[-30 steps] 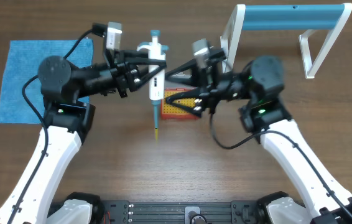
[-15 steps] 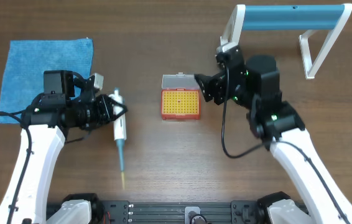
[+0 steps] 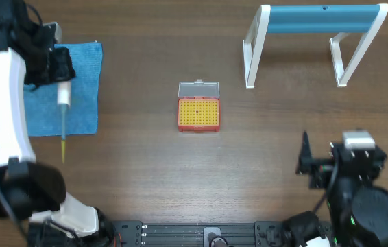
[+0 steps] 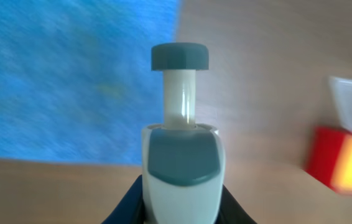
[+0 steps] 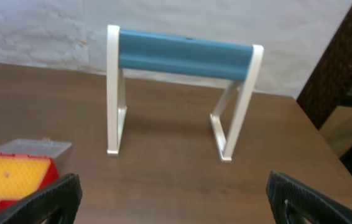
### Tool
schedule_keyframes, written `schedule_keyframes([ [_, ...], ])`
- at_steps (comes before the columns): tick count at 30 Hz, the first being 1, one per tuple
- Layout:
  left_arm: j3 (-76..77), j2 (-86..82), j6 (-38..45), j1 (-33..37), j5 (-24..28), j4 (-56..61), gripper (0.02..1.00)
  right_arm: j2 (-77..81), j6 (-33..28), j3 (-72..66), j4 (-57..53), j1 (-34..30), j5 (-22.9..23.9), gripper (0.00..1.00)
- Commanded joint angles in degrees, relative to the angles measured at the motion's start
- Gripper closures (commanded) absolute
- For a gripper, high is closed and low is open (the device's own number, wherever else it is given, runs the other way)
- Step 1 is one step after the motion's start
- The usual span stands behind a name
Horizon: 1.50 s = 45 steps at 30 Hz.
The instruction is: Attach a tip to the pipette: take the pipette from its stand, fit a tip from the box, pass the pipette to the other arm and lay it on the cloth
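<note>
Top view: left arm was at the far left, its jaws closed on the pipette at the upper body. Pipette pointed down the picture, white body over the right part of the blue cloth, and the yellow tip on its end was past the cloth's near edge, over bare worktop. Could not tell if the pipette touched the cloth or hung above it.

Left wrist view: pipette seen end-on with a black finger pressed on each side of the body and the grey plunger button sticking out beyond. Cloth lay behind it, and the tip box was further off, blurred.

Middle of the top view: red tip box with yellow tips, clear lid folded back, well apart from both arms. White stand with a blue bar at upper right, nothing hanging on it.

Right arm was pulled back at lower right. Right wrist view: its jaws stood wide apart and held nothing, one finger at each lower corner, facing the stand and the tip box.
</note>
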Motion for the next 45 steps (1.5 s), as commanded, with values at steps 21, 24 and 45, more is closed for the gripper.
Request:
schedule_keyframes([
  [21, 8.24, 29.24, 11.04, 0.37, -9.84, 25.81, 0.969, -19.78, 1.42, -42.42, 36.22, 0.07, -7.93, 0.025],
  [24, 8.24, 30.88, 9.64, 0.37, -7.91, 27.39, 0.961, -19.78, 1.57, -49.22, 45.18, 0.07, -11.28, 0.025],
  [45, 8.37, 35.67, 6.73, -0.04, -6.88, 27.65, 0.489, -19.54, 1.14, -52.85, 47.45, 0.07, -12.15, 0.025],
])
